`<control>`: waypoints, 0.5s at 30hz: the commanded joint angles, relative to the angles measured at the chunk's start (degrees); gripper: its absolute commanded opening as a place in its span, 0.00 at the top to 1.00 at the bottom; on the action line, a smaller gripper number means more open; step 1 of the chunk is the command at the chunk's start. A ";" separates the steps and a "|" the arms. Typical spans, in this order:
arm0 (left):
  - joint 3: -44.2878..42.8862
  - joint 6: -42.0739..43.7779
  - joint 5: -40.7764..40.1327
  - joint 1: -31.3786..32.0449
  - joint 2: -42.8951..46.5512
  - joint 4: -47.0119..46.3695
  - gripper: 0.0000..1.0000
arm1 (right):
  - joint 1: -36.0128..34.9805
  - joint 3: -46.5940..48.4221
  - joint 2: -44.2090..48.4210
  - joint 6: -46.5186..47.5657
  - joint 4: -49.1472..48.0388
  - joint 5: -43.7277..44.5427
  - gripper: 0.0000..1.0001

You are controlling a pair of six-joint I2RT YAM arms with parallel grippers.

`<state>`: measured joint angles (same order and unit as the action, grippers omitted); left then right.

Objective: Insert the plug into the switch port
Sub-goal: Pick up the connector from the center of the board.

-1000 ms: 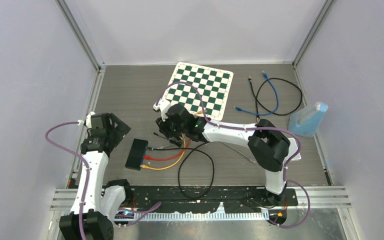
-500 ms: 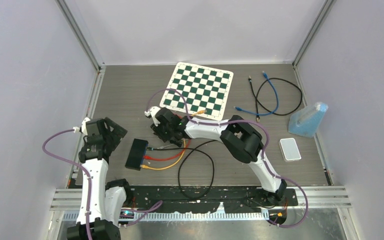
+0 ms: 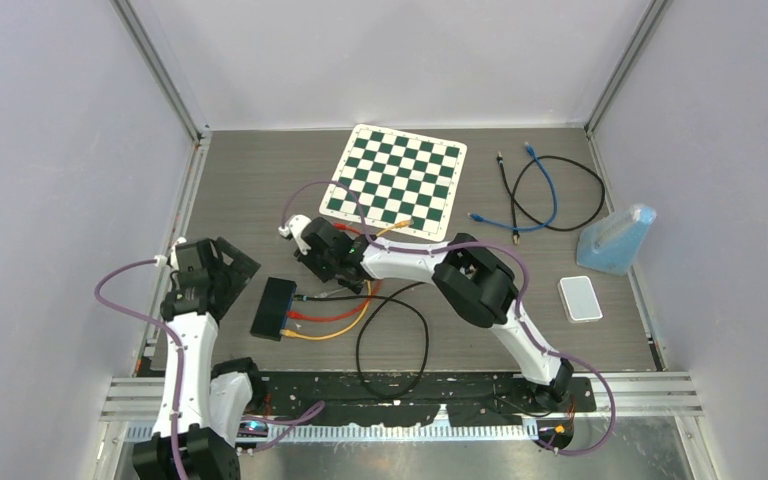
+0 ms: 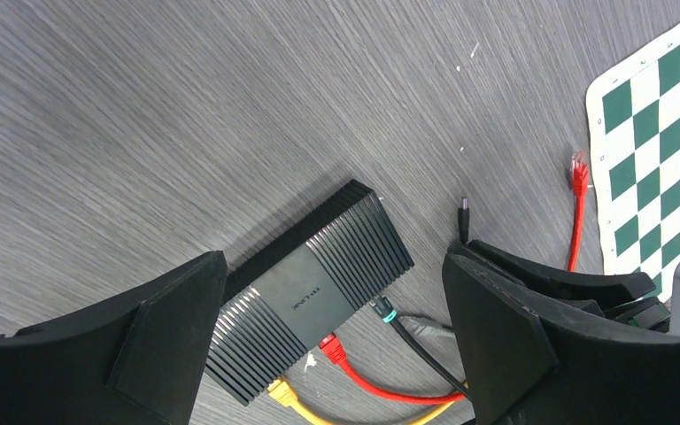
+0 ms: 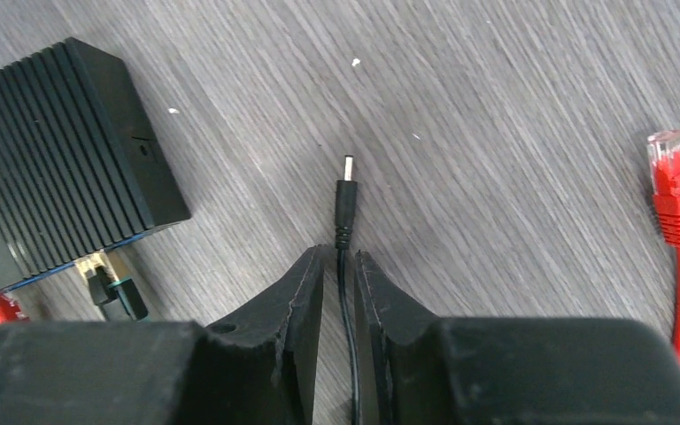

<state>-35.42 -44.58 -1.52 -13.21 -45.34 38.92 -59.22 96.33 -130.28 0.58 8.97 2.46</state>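
The black ribbed metal switch box (image 3: 274,307) lies on the grey wood-grain surface (image 3: 250,180), in its left part and closer to the near edge than to the far edge. Three cables are plugged side by side into the face of the box that looks to the right edge: a black cable (image 4: 407,336) with a green collar, a red cable (image 4: 363,381) and a yellow cable (image 4: 305,409). The small black barrel plug (image 5: 345,199) with a metal tip is on the far side of the box, near its corner but apart from it, and it is in no port. The plug is low over the surface; I cannot tell if it rests on it. The right gripper (image 5: 340,255) is directly behind the plug. Its two fingers stand close together on both sides of the thin black cable (image 5: 345,283) that leaves the plug, and only a narrow slot is between them. I cannot tell whether they press the cable or only stand around it. The plug itself sticks out free in front of the fingertips. To the right of it lies a loose red network connector (image 5: 673,177), well apart from the plug and near the edge of the green-and-white chessboard mat (image 3: 397,180). The left gripper (image 4: 332,261) hangs to the left of the switch box near the left edge of the surface. Its jaws are spread wide and there is nothing between them.
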 commanded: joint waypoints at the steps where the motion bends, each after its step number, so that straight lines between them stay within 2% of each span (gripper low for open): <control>1: 0.77 0.24 3.21 -0.41 -1.09 -3.82 0.04 | -0.80 0.58 -0.28 1.07 -3.48 -0.39 0.73; 6: 0.05 0.38 2.31 -0.41 -2.91 -2.90 0.04 | -0.79 0.67 -0.91 0.51 -4.66 -0.37 0.71; 8: -0.16 0.08 2.05 -0.41 -3.15 -2.36 0.04 | -0.81 0.80 -1.31 0.74 -4.59 -0.03 0.74; 13: 0.45 -1.62 -1.56 -0.41 -2.59 -1.46 0.04 | -0.76 -0.64 -1.21 1.87 -6.21 0.64 0.92; 15: 0.85 -3.96 -3.42 -0.41 -2.47 0.28 0.06 | -0.70 -2.41 -0.18 2.90 -7.86 0.00 0.94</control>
<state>-34.89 -45.19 -1.06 -13.21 -48.58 38.02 -59.88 95.96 -131.26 1.72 4.80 2.37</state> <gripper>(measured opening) 0.959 0.083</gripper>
